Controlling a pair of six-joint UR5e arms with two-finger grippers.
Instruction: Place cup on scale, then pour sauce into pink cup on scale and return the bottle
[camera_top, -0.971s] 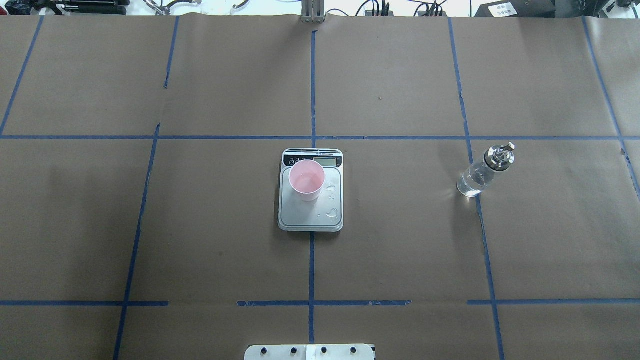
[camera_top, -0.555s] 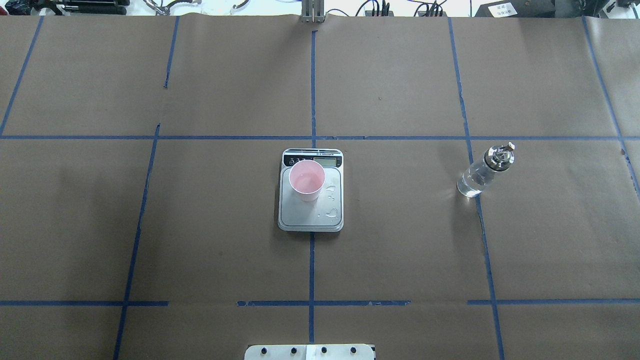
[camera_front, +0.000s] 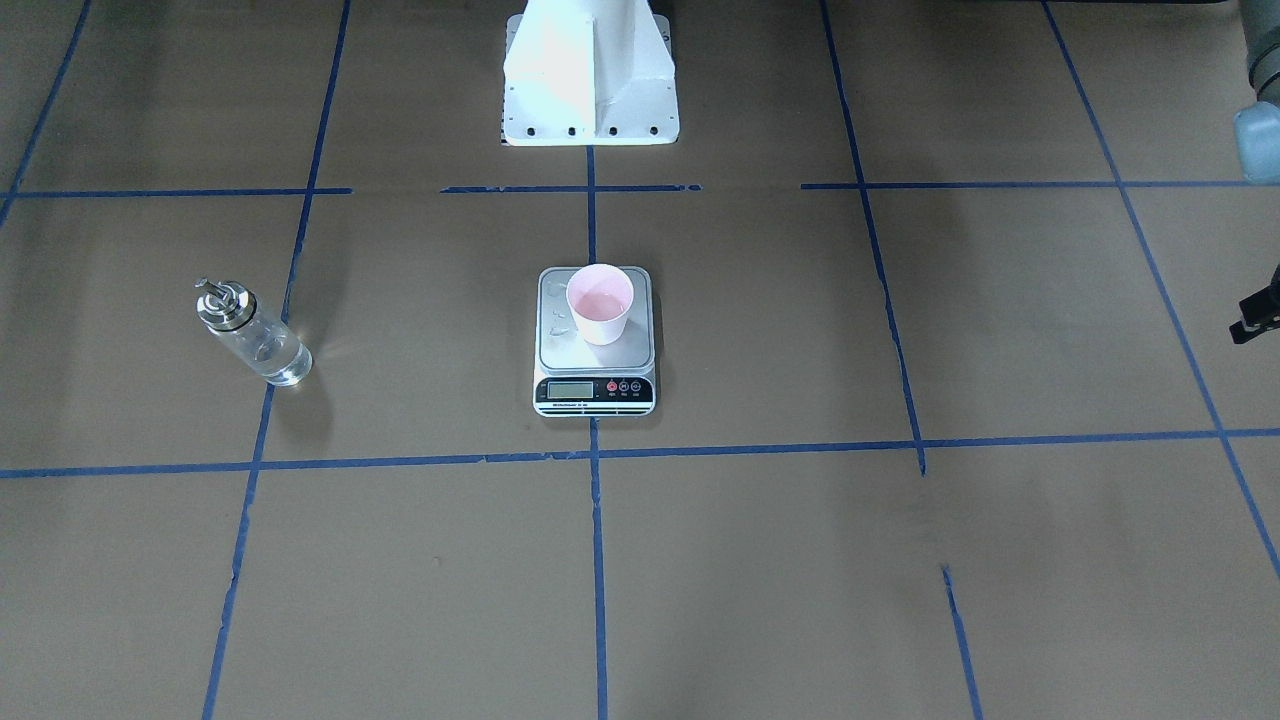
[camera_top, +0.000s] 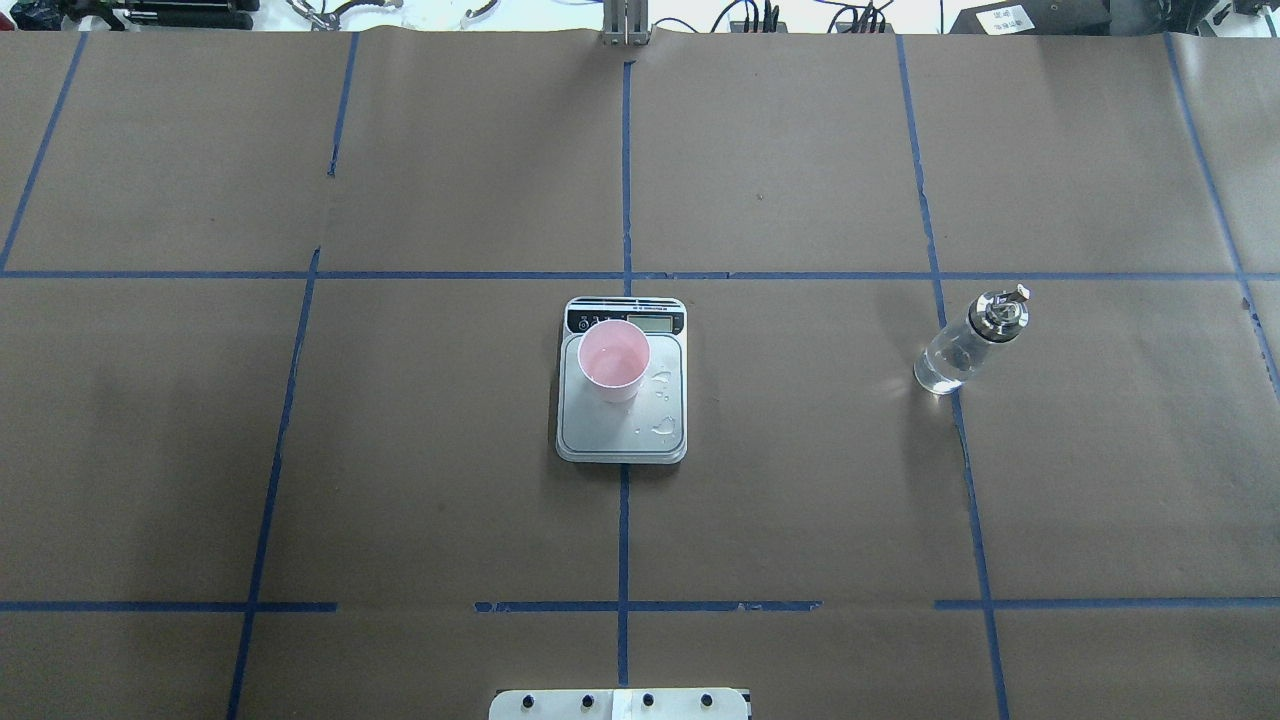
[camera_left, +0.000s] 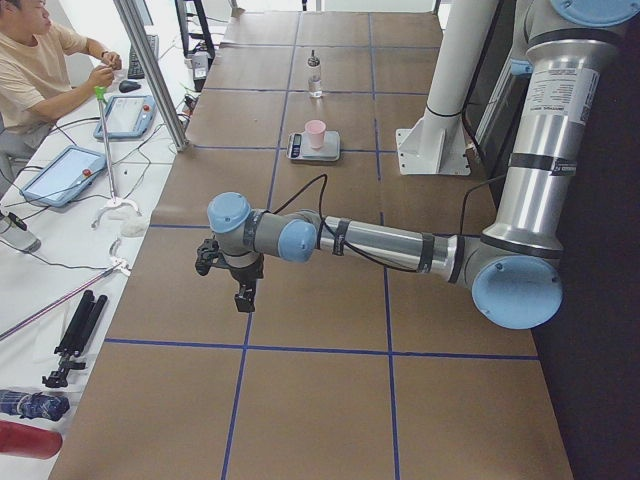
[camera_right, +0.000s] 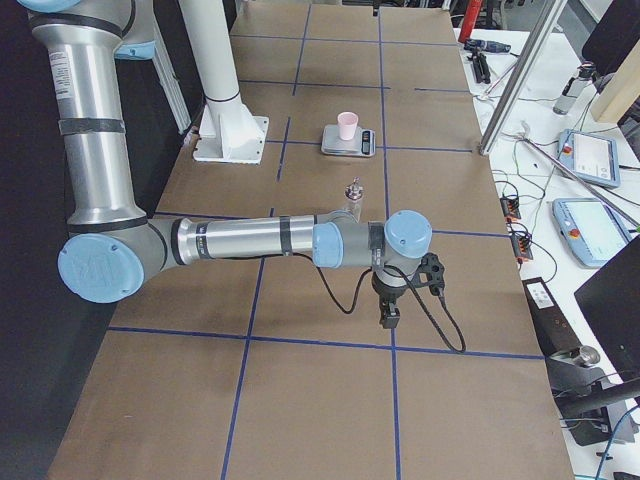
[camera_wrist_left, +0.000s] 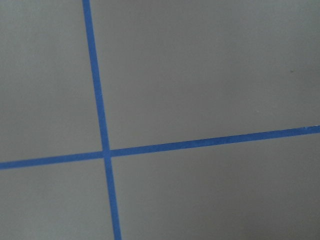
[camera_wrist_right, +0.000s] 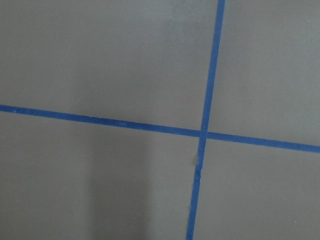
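The pale pink cup (camera_top: 613, 360) stands upright on the scale (camera_top: 622, 440), at the table's middle. The clear glass bottle (camera_top: 965, 342) with its silver spout stands upright on the table far to the right of the scale, with clear sauce in it. No gripper touches either. My left gripper (camera_left: 244, 293) hangs over bare paper well to the left of the scale; my right gripper (camera_right: 388, 318) hangs over bare paper to the right of the bottle. I cannot tell whether either is open or shut. Both wrist views show only paper and tape.
Brown paper with blue tape lines (camera_top: 624, 180) covers the table. Water drops (camera_top: 662, 425) lie on the scale's platform. The robot's white base (camera_front: 590, 75) stands on the near side of the scale. An operator (camera_left: 40, 70) sits at a side bench with tablets.
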